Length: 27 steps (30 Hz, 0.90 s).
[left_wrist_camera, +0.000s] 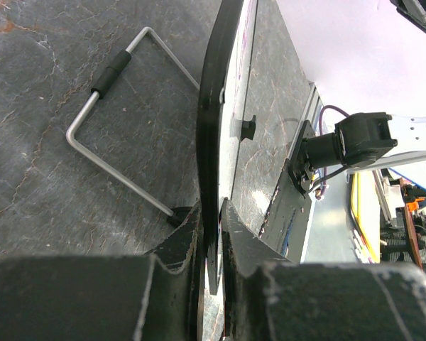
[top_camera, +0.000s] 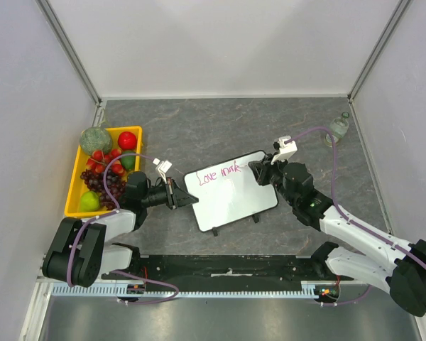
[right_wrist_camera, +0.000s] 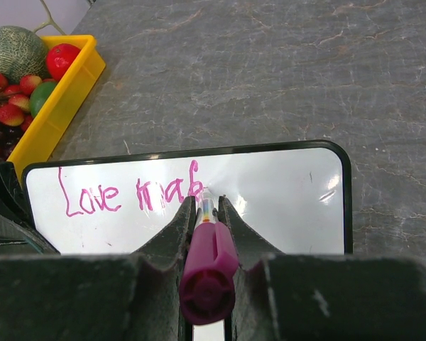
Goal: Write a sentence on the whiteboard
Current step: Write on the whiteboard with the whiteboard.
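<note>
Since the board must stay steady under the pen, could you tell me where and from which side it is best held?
Grip the whiteboard at the black frame of its short left edge, coming from the left, one finger on each face. The board is flat and thin, and that edge lies clear of the sentence and the marker in the right gripper; the left gripper pinches there.

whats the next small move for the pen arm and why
Probably draw the magenta marker a short stroke rightward on the small black-framed whiteboard to finish the letter after "Love ma". The pink writing ends at the tip, the right claw is shut on the marker, bare white lies to its right, and the left claw clamps the board's edge.
</note>
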Each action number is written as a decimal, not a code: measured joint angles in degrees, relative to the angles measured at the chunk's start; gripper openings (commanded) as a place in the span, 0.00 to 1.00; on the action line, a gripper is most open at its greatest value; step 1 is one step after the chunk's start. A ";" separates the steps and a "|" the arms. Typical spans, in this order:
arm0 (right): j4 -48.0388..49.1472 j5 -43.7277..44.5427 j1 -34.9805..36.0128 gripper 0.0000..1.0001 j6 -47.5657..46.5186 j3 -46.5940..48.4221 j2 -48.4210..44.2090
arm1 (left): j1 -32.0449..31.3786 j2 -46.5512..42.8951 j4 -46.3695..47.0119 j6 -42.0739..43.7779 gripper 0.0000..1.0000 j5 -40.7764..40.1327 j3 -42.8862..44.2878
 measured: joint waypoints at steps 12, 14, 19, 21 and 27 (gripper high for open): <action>-0.02 1.99 -0.35 0.00 0.02 0.00 -0.15 | 0.00 0.00 0.02 0.00 0.02 -0.02 0.00; -0.02 2.29 -0.50 0.00 0.02 0.00 -0.15 | 0.00 0.00 0.02 0.00 0.02 -0.02 0.00; -0.02 2.54 -0.66 0.00 0.02 0.00 -0.13 | 0.00 0.00 0.02 0.00 0.02 -0.02 0.00; 0.09 2.49 -0.68 0.00 0.02 0.02 -0.02 | 0.00 0.00 0.02 -0.02 0.02 -0.02 0.00; 0.26 2.38 -0.70 0.00 0.00 0.55 0.68 | 0.00 0.00 0.02 -0.04 0.02 -0.02 0.00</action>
